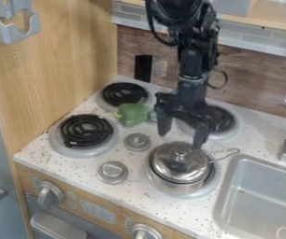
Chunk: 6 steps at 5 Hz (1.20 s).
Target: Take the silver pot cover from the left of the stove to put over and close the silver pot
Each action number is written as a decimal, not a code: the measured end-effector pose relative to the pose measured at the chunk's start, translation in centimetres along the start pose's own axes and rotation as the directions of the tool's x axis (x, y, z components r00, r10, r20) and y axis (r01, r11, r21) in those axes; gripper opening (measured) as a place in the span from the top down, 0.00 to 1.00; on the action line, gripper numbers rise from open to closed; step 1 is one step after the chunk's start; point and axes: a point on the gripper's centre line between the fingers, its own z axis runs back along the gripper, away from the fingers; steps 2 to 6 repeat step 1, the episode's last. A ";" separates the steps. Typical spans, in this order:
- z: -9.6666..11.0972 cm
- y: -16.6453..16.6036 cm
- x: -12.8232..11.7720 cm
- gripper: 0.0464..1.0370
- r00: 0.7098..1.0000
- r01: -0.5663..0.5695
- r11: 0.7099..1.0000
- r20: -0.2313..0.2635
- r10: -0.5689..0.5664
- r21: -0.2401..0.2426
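The gripper (182,133) hangs just above and behind the pot cover, its two fingers spread with nothing visible between them. Below it, the silver pot cover (172,165) lies over the top of the silver pot (176,187), knob up. Whether its rim is fully seated all round I cannot tell. The pot stands on the front right burner, with its wire handle pointing right. The right finger comes down near the cover's back right edge; whether they touch is unclear.
A green pepper-like toy (132,115) lies by the back left burner (124,94). Two small round metal pieces (137,142) (113,172) stand left of the pot. The front left burner (86,130) is farther left; a sink (267,175) lies right.
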 end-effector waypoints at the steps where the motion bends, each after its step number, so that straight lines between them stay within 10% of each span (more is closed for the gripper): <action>1: 0.5 0.0 -0.1 0.04 1.000 -0.007 1.000 0.012 0.007 0.001; 6: 0.5 0.0 -0.1 0.04 1.000 -0.007 1.000 0.012 0.007 0.001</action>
